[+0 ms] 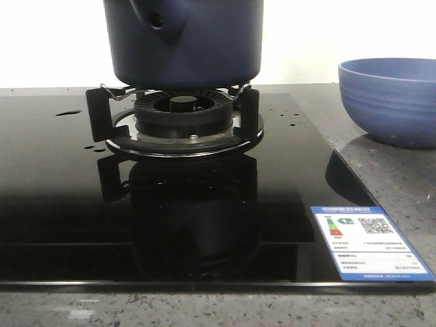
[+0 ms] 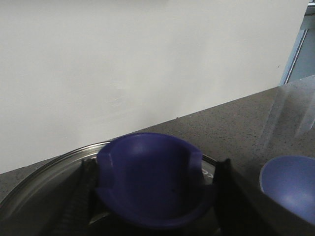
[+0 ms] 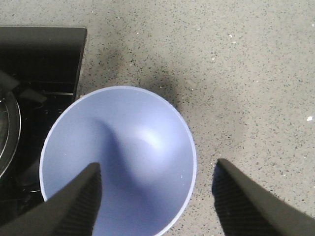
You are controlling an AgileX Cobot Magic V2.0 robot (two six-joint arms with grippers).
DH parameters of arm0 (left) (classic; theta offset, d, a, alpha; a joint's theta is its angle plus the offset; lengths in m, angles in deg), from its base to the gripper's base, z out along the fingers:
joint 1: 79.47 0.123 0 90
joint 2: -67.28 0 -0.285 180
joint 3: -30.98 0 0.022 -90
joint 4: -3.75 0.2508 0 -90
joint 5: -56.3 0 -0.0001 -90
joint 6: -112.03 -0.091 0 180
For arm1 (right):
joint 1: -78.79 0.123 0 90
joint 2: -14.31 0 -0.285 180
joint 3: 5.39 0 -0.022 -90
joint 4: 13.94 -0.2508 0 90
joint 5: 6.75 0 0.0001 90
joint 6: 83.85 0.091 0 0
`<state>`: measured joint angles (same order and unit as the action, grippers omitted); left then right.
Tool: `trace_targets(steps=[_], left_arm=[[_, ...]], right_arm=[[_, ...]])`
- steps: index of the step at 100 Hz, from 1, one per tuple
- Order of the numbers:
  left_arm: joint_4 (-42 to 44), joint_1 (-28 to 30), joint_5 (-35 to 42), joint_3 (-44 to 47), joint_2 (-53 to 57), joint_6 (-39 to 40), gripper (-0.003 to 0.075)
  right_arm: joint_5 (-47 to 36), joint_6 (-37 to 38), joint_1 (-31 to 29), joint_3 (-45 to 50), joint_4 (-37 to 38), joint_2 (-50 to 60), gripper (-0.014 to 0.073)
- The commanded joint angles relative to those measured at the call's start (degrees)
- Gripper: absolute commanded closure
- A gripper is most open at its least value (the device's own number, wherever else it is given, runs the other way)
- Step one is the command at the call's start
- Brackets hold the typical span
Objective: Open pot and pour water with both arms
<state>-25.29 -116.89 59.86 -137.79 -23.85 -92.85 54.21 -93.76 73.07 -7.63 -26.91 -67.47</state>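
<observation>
The large dark navy-blue cylindrical pot [image 1: 184, 41] with smooth matte sides sits on the black metal burner stand [image 1: 182, 116] of the glossy black glass cooktop [image 1: 61, 204], toward the far edge of the grey speckled stone desk [image 1: 381, 177], a little left of the desk's middle. Its stubby tapered spout with a round hole [image 1: 158, 20] faces the near edge. The pot's top is cut off in the front view.

A lighter periwinkle-blue ribbed bowl [image 1: 390, 100] stands on the desk towards the right edge, just beside the cooktop's right side and apart from the pot. A white-and-blue energy label sticker [image 1: 368, 242] lies on the cooktop's near right corner.

In the left wrist view the left tool [image 2: 155, 196] has its dark fingers [image 2: 78, 201] on either side of a dark blue cup-shaped knob [image 2: 152, 182] that sits over a round silvery lid [image 2: 44, 177]; the fingers appear to be closed against the knob's sides.

In the right wrist view the right tool [image 3: 157, 196] is above the bowl [image 3: 118, 157], its fingers [image 3: 74, 201] spread wide and holding nothing; one finger overlaps the bowl's rim, the other is over bare desk.
</observation>
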Motion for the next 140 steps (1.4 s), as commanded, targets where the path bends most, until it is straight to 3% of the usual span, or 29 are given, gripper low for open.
trace_targets(steps=[1,53,75,113,127,132,140], left_arm=[[-0.2,-0.5,6.9,-2.0,1.5,0.0,0.0312],[-0.2,-0.5,5.2,-2.0,1.0,0.0,0.0303],[-0.1,-0.5,4.2,-2.0,1.7,0.0,0.013],[4.2,-0.2,4.6,-2.0,11.5,0.0,0.0132],[7.6,-0.1,4.3,-2.0,14.9,0.0,0.0206],[7.6,0.8,3.8,-2.0,15.9,0.0,0.028],[7.5,2.9,2.1,-2.0,17.2,0.0,0.0468]], right_arm=[[-2.3,-0.2,-0.4,-1.8,-0.9,1.8,0.0158],[-2.3,-0.2,-0.4,-1.8,-0.9,1.8,0.0158],[-2.1,-0.2,-0.4,-1.8,-0.9,1.8,0.0158],[-2.0,-0.2,-0.4,-1.8,-1.3,1.9,0.0158],[-3.7,-0.4,-0.4,-1.8,-3.8,2.5,0.0166],[-4.6,-0.4,-0.4,-1.8,-5.8,2.6,0.0195],[-7.0,-0.7,-0.4,-1.6,-10.8,3.1,0.0293]])
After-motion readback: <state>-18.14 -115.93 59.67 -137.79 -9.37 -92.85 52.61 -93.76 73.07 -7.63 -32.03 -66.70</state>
